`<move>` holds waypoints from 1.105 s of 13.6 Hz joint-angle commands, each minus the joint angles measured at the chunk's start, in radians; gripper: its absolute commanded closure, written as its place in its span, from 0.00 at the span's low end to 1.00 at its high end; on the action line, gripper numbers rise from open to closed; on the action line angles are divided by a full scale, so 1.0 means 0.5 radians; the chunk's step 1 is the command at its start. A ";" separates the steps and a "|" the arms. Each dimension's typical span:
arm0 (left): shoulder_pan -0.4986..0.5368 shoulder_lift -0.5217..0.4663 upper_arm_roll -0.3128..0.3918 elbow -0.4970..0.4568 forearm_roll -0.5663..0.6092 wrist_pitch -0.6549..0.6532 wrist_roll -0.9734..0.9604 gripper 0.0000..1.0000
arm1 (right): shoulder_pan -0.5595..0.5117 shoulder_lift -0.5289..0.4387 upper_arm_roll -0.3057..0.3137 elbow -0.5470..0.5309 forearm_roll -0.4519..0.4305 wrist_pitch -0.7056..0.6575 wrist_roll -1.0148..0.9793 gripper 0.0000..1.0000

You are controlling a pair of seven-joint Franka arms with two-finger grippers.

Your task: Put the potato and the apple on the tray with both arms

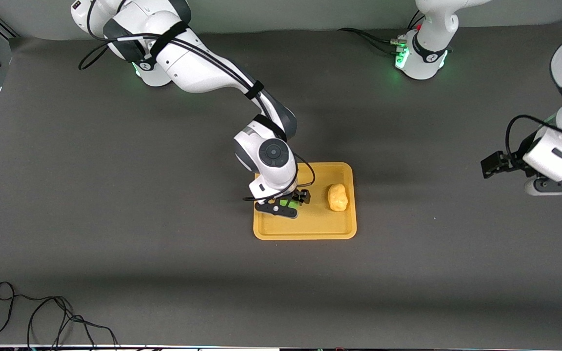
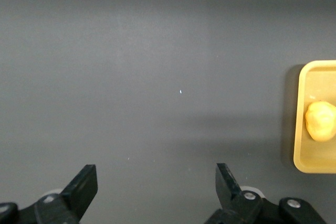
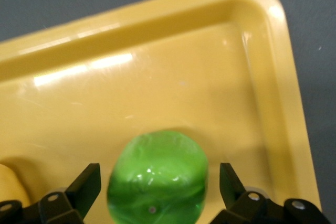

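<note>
The orange-yellow tray (image 1: 310,229) lies mid-table. The yellow-tan potato (image 1: 337,197) rests on it toward the left arm's end. The green apple (image 1: 288,201) rests on it toward the right arm's end. My right gripper (image 1: 291,202) is low over the tray, open, with a finger on either side of the apple (image 3: 157,177) and small gaps between them. A sliver of the potato (image 3: 6,187) shows in the right wrist view. My left gripper (image 1: 493,165) is open and empty, and waits over bare table at the left arm's end. The left wrist view shows the tray (image 2: 315,161) and potato (image 2: 321,120) at its edge.
A dark grey mat (image 1: 115,195) covers the table. A loose black cable (image 1: 42,317) lies near the table's front edge at the right arm's end. The arm bases stand along the edge farthest from the front camera.
</note>
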 commanded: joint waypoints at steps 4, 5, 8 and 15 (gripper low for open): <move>0.004 -0.061 -0.007 -0.059 -0.030 -0.031 0.044 0.00 | -0.040 -0.644 -0.270 -0.490 -0.039 -0.159 -0.231 0.00; 0.007 -0.061 -0.007 -0.056 -0.030 -0.034 0.065 0.00 | -0.095 -0.751 -0.310 -0.600 -0.015 -0.163 -0.534 0.00; 0.010 -0.061 -0.001 -0.056 -0.039 -0.037 0.078 0.00 | -0.233 -0.948 -0.322 -0.752 0.047 -0.275 -0.665 0.00; 0.023 -0.061 -0.001 -0.056 -0.042 -0.034 0.081 0.00 | -0.463 -1.408 -0.481 -0.825 0.022 -0.699 -1.073 0.00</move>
